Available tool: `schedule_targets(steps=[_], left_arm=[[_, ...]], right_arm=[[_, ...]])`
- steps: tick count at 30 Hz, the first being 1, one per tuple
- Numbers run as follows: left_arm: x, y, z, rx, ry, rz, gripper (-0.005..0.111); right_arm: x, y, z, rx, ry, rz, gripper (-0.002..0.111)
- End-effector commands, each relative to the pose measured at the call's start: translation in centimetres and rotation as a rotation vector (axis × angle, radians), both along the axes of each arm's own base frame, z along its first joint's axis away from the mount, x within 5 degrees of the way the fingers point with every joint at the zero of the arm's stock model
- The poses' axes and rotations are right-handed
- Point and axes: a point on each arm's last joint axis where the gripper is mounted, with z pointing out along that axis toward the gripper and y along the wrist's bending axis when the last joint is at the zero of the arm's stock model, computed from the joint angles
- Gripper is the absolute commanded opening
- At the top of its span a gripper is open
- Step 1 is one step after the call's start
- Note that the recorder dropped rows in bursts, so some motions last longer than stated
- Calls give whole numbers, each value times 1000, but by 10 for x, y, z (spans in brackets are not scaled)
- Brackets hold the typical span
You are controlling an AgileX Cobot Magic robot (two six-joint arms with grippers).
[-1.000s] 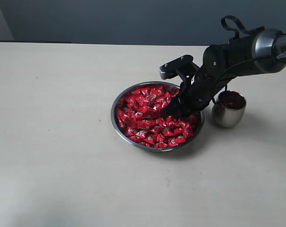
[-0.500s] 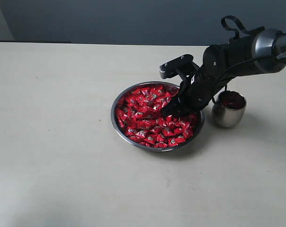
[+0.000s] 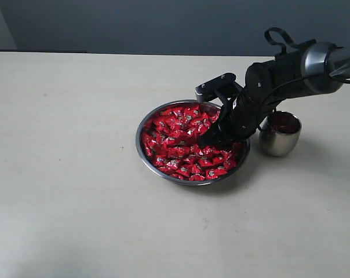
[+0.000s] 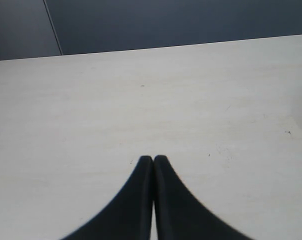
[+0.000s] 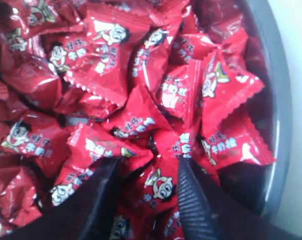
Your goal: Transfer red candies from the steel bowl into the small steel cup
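Tool on the right (image 3: 207, 139): dips into the red candies (image 3: 175, 142) heaped in the steel bowl (image 3: 138, 142), stands partly open, fingers (image 5: 98, 200) sunk among the wrappers with one lying between them. Small steel cup (image 3: 279, 138): stands upright on the surface (image 3: 76, 174), just beside the bowl. Left tool (image 4: 153, 160): hangs above the surface, tips pressed together.

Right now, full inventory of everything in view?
red candies: many, red wrappers, heaped in the steel bowl
steel bowl: one, silver, on the table, right of centre in the exterior view
small steel cup: one, silver, just right of the bowl, red showing inside
table: one, pale beige, under everything
wall: one, dark grey-blue, behind the table
right tool: one, black, open, fingertips among the candies
left tool: one, black, shut, over bare table
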Motion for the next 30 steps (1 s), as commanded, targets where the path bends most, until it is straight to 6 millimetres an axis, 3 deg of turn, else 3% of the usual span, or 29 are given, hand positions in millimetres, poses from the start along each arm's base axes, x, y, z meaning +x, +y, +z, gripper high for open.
schedule_targets(steps=[1,4,5,10,22,27,30], left_arm=[[0,0,4,2,-18,-8,0],[0,0,4,2,-18,-8,0],[0,0,4,2,-18,-8,0],[0,0,4,2,-18,-8,0],[0,0,4,2,-18,-8,0],[0,0,4,2,-18,-8,0],[0,0,4,2,-18,-8,0]], right_arm=[[2,1,2,2,-15,0,25],[2,1,2,-2,-16,2,2],[2,1,2,-1,-15,0,-1],[1,0,14,12,-34,0,0],[-8,-6,83,94,-152,-3,0],[-10,-6,83,101,-133,-21,1],[-7,-3,70,99,-109,-32,12]])
